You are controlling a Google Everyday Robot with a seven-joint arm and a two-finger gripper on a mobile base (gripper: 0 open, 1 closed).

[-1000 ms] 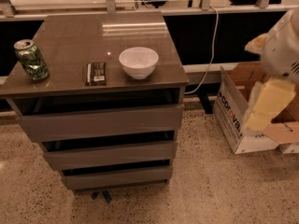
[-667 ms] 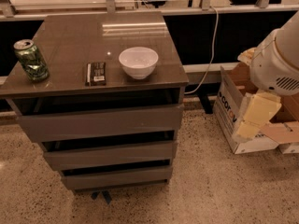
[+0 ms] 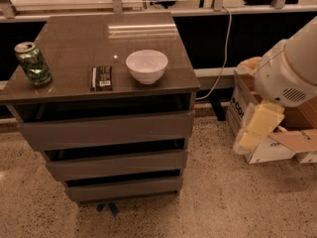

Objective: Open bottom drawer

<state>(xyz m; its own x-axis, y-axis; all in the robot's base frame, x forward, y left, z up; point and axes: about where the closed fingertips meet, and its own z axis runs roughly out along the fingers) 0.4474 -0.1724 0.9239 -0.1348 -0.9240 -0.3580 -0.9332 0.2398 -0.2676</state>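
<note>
Camera view: grey-brown desk (image 3: 99,38) fills left and centre, three stepped drawers under its top. White arm (image 3: 290,71) enters from the right edge, over a cardboard box (image 3: 239,104) on the floor. Bottom drawer (image 3: 124,188) is the lowest and narrowest front, just above the speckled floor, with a dark gap above it. Hand (image 3: 258,127), pale and blurred, hangs at the arm's lower end against the box, right of the desk, not touching it; wide or narrow, cannot tell. Bottom drawer lies down-left of the hand, well apart. On the desk: white bowl (image 3: 146,66) front right, green can (image 3: 32,63) at left edge, dark packet (image 3: 101,78) between them.
</note>
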